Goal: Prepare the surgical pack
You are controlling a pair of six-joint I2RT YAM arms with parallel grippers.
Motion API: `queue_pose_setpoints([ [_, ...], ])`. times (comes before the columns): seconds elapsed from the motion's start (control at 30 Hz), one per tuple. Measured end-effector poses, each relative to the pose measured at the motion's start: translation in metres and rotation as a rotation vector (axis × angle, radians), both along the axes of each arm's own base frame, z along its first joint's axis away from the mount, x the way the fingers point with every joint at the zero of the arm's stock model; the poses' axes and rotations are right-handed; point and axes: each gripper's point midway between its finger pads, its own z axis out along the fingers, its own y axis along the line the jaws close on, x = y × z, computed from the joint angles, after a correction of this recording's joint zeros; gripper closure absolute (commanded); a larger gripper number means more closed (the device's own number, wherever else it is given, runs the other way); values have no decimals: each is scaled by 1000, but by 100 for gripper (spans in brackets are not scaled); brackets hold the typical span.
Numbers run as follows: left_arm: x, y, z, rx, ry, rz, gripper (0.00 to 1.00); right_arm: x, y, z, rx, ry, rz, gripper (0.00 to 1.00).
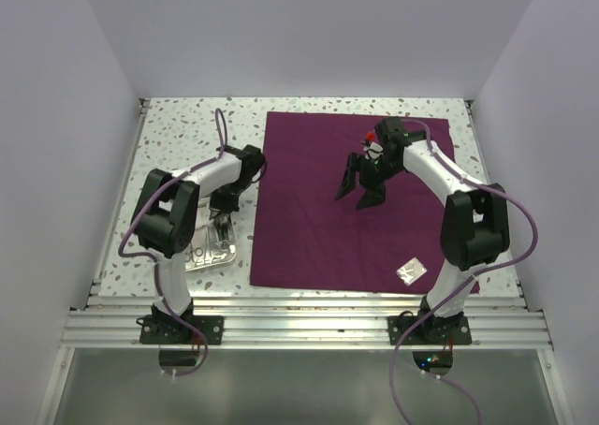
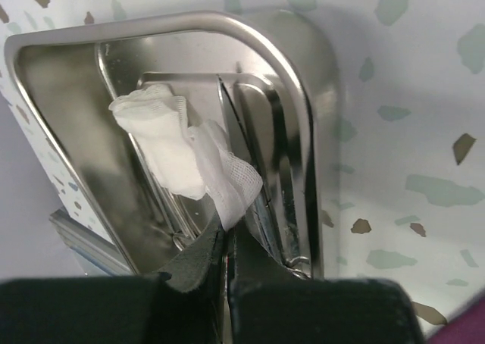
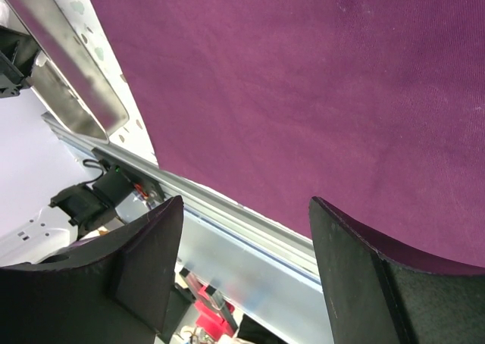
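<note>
The surgical pack's dark purple cloth [image 1: 318, 228] lies spread flat over the middle of the table. Left of it stands the small steel tray [image 1: 201, 256]. In the left wrist view the tray [image 2: 295, 79] holds silver instruments [image 2: 254, 132] and a crumpled strip of white gauze [image 2: 163, 143]. My left gripper [image 2: 226, 234] is shut on the near end of that gauze, just over the tray. My right gripper [image 1: 358, 196] hangs open above the far half of the cloth [image 3: 303, 79], with nothing between its fingers [image 3: 151, 245].
A small pale square packet [image 1: 410, 271] lies on the cloth's near right corner. White walls close in the speckled table on three sides. An aluminium rail [image 1: 299, 317] runs along the near edge, also in the right wrist view [image 3: 227, 230].
</note>
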Motion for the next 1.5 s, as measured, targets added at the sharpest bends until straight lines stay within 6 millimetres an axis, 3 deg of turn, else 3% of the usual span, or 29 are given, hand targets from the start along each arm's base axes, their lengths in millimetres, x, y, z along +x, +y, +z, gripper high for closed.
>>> queue_pose_setpoints([
  [0.13, 2, -7, -4, -41, 6, -15, 91, -2, -1, -3, -2, 6, -1, 29],
  [0.37, 2, -14, -10, -89, 17, -36, 66, -6, -2, -5, -4, 15, -2, 29],
  [0.53, 1, -16, -2, -119, -4, -42, 53, -6, -2, 1, 0, -2, -2, 29],
  [0.87, 8, -43, 46, -322, -159, -61, 46, -5, -9, 3, -42, -18, -24, 29],
  [1.13, -1, -95, 104, -695, -314, -207, 43, -7, -44, 3, -229, -38, -148, 35],
  [1.27, -8, -127, 126, -891, -351, -330, 43, -33, -80, -3, -294, -24, -276, 43],
  [1.4, -20, -147, 127, -1014, -307, -421, 44, -76, -121, -11, -343, 33, -451, 47],
  [1.5, -29, -156, 126, -1070, -267, -461, 47, -104, -133, -16, -356, 50, -535, 48],
])
